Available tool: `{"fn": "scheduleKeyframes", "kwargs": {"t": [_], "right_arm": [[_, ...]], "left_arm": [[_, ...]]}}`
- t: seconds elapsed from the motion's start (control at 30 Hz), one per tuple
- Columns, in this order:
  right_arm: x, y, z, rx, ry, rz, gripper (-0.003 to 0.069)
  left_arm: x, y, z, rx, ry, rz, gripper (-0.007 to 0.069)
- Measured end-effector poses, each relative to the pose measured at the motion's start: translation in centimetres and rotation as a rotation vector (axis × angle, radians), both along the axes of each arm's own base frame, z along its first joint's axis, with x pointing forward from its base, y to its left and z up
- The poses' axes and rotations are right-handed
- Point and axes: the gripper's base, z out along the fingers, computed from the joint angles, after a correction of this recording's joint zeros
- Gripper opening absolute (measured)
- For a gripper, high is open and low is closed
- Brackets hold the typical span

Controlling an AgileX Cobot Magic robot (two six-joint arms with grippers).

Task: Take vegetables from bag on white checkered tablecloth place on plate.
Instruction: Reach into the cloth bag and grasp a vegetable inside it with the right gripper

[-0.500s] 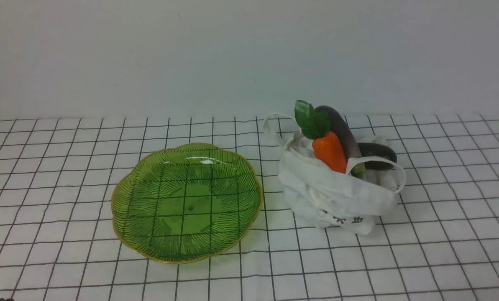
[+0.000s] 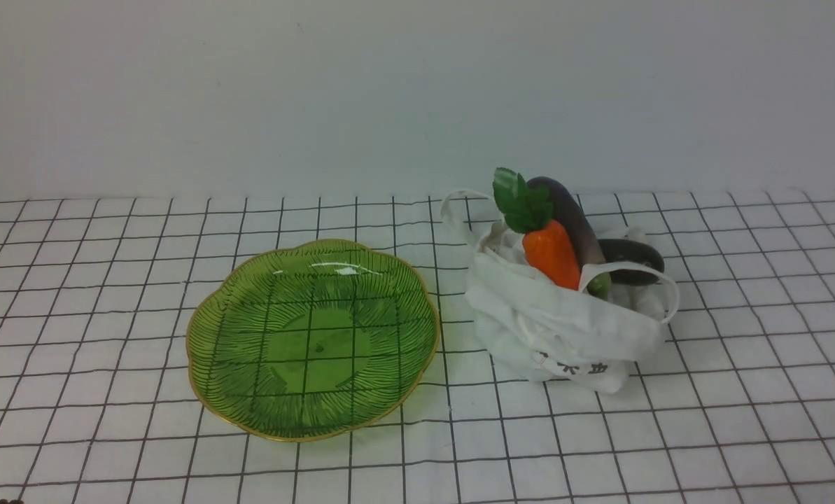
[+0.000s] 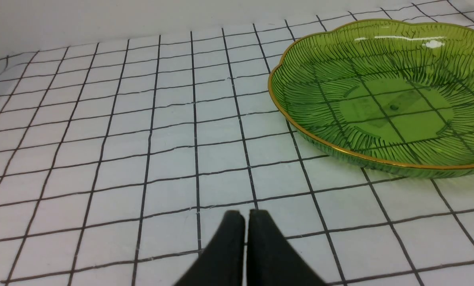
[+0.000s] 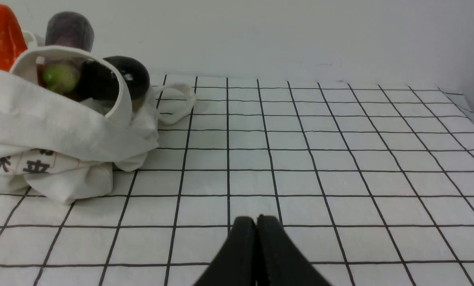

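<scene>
carrot (image 2: 551, 253): upper right of front frame, leafy end up-left, root in cloth bag (image 2: 564, 329) | right gripper (image 4: 256, 218): closed, holding nothing; likely the nearer arm, carrot up-left of it in wrist frame | left gripper (image 3: 244, 214): fingers nearly together, nothing held

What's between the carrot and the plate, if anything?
Carrot sits partly in the bag, so the bag's left edge and the loop handle on that side stand in the way of a low sideways move. Past them, nothing visible but bare tablecloth up to the plate.
</scene>
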Motion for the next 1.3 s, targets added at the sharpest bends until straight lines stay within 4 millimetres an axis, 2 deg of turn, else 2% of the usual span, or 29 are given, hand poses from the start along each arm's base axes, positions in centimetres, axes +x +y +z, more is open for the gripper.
{"fn": "scheduleKeyframes", "kwargs": {"t": [0.33, 0.5, 0.6, 0.8, 0.93, 1.0, 1.03, 1.07, 1.1, 1.13, 1.17, 1.2, 1.23, 1.3], "right_arm": [[0.1, 0.0, 0.2, -0.009, -0.035, 0.001, -0.0014], [0.2, 0.4, 1.9, 0.323, -0.236, 0.01, -0.0014], [0.2, 0.3, 2.8, 0.456, -0.343, 0.015, -0.0014], [0.1, 0.2, 3.5, 0.485, -0.42, 0.02, -0.0014], [-0.2, 0.1, 4.4, 0.567, -0.52, 0.033, -0.0014], [-0.5, 0.0, 5.3, 0.634, -0.612, 0.056, -0.0014], [-0.7, 0.0, 6.1, 0.67, -0.654, 0.075, -0.0014], [-1.2, 0.1, 7.8, 0.681, -0.708, 0.112, -0.0014], [-1.3, 0.2, 8.1, 0.678, -0.716, 0.119, -0.0014], [-1.8, 0.5, 10.8, 0.635, -0.751, 0.166, -0.0014], [-2.0, 0.6, 11.4, 0.61, -0.758, 0.176, -0.0014], [-1.9, 0.9, 13.8, 0.539, -0.722, 0.197, -0.0014], [-1.3, 1.1, 15.0, 0.503, -0.673, 0.198, -0.0014], [-0.3, 1.2, 16.2, 0.49, -0.605, 0.192, -0.0014]], "left_arm": [[0.0, 0.0, 0.0, 0.0, 0.0, 0.0, -0.0008], [0.0, 0.0, 0.0, 0.0, 0.0, 0.0, -0.0008], [0.0, 0.0, 0.0, 0.0, 0.0, 0.0, -0.0008], [0.0, 0.0, 0.0, 0.0, 0.0, 0.0, -0.0008], [0.0, 0.0, 0.0, 0.0, 0.0, 0.0, -0.0008], [0.0, 0.0, 0.0, 0.0, 0.0, 0.0, -0.0008], [0.0, 0.0, 0.0, 0.0, 0.0, 0.0, -0.0008], [0.0, 0.0, 0.0, 0.0, 0.0, 0.0, -0.0008], [0.0, 0.0, 0.0, 0.0, 0.0, 0.0, -0.0008], [0.0, 0.0, 0.0, 0.0, 0.0, 0.0, -0.0008], [0.0, 0.0, 0.0, 0.0, 0.0, 0.0, -0.0008], [0.0, 0.0, 0.0, 0.0, 0.0, 0.0, -0.0008], [0.0, 0.0, 0.0, 0.0, 0.0, 0.0, -0.0008], [0.0, 0.0, 0.0, 0.0, 0.0, 0.0, -0.0008]]}}
